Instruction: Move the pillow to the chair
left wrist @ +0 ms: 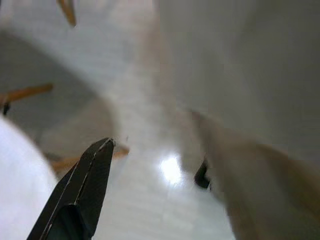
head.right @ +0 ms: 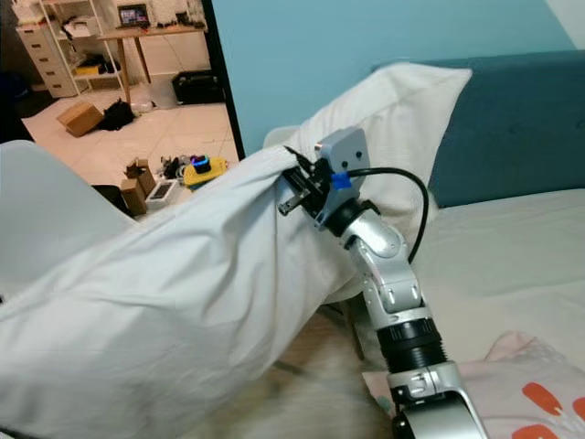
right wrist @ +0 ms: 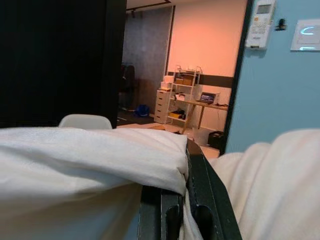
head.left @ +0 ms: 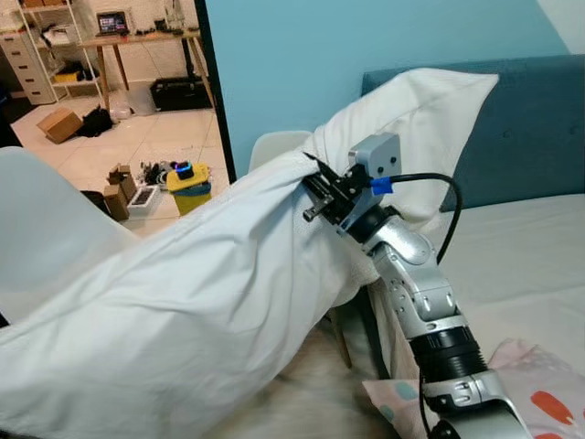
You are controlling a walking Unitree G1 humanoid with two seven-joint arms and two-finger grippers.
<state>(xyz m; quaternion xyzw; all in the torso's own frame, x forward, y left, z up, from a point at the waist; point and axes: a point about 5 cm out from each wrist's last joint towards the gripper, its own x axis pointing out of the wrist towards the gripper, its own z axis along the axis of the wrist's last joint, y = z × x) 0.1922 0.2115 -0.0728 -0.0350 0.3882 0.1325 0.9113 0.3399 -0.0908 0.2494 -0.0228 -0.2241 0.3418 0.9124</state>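
A big white pillow (head.left: 201, 293) stretches from the lower left up to the teal headboard, lifted off the bed. My right gripper (head.left: 315, 186) is shut on a fold of its cover near the upper end, and the cloth is bunched between the black fingers (right wrist: 200, 185). A white chair (head.left: 41, 233) stands at the left, its back partly behind the pillow. A second white chair back (head.left: 274, 146) peeks out behind the pillow. My left gripper (left wrist: 95, 170) hangs over a blurred pale floor and wooden chair legs (left wrist: 25, 92).
The bed (head.left: 521, 256) with its teal headboard (head.left: 530, 128) lies on the right, with a patterned cushion (head.left: 539, 393) at its near corner. Through the doorway, boxes (head.left: 59, 123), a yellow container (head.left: 187, 183) and a desk (head.left: 137, 41) crowd the tiled floor.
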